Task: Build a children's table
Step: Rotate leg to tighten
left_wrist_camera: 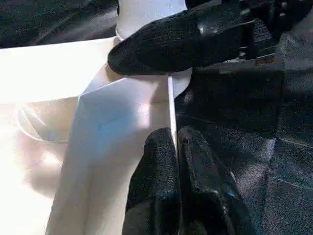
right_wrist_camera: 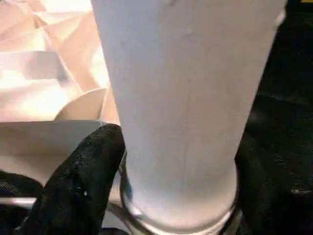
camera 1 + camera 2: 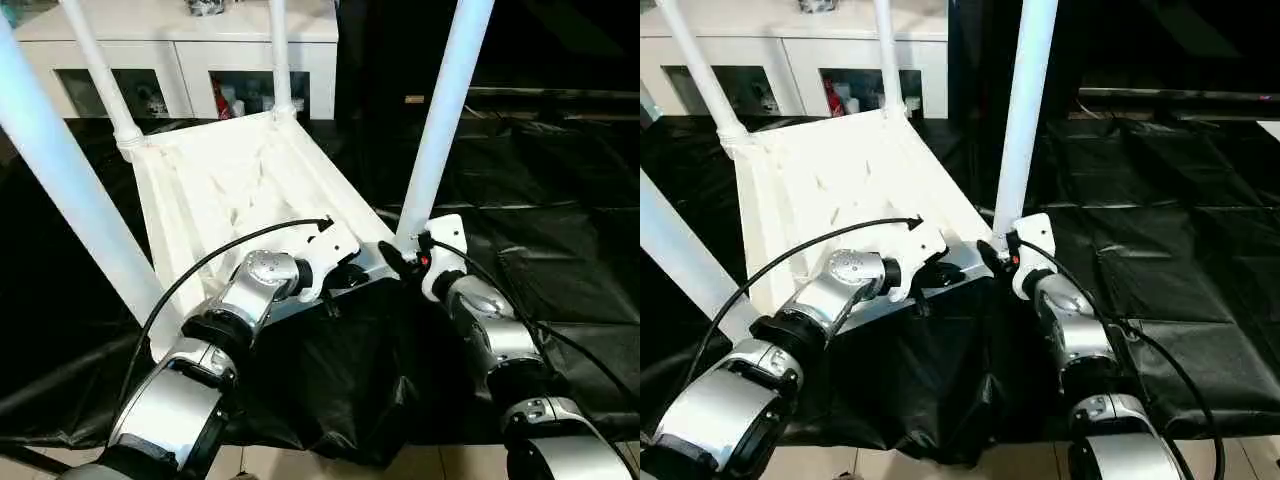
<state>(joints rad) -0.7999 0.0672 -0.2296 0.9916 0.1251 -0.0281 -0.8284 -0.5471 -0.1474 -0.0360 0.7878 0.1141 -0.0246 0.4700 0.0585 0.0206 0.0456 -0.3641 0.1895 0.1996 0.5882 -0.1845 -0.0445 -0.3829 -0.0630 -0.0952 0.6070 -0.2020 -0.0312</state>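
**Desk:** What did you have in front of you, biggest thing first?

**Me:** A black sheet (image 3: 560,200) covered the floor of the work area. On it lay the tabletop (image 3: 230,190), upside down, ribbed underside up, tilted so its near edge faced me. Behind it stood a white cabinet (image 3: 180,50) with glass doors.

**Desk:** And the legs?

**Me:** I saw four, all standing up from the corner sockets. The near-left leg (image 3: 70,190) rose large past my left side, the near-right leg (image 3: 440,120) stood by my right arm, and the far-left leg (image 3: 100,70) and far-right leg (image 3: 279,55) rose in front of the cabinet.

**Desk:** Where was your left gripper?

**Me:** The left gripper (image 1: 176,147) was at the near edge of the tabletop, close to the near-right corner. In the left wrist view its two black fingers were pinched together on the thin raised rim (image 1: 170,98), one on each side of it.

**Desk:** And the right one?

**Me:** The right gripper (image 3: 405,262) sat at the base of the near-right leg, just above its socket. One black finger (image 2: 83,181) pressed against the side of the tube; I could not make out the other finger, so I could not tell whether the jaws were clamped on the leg.
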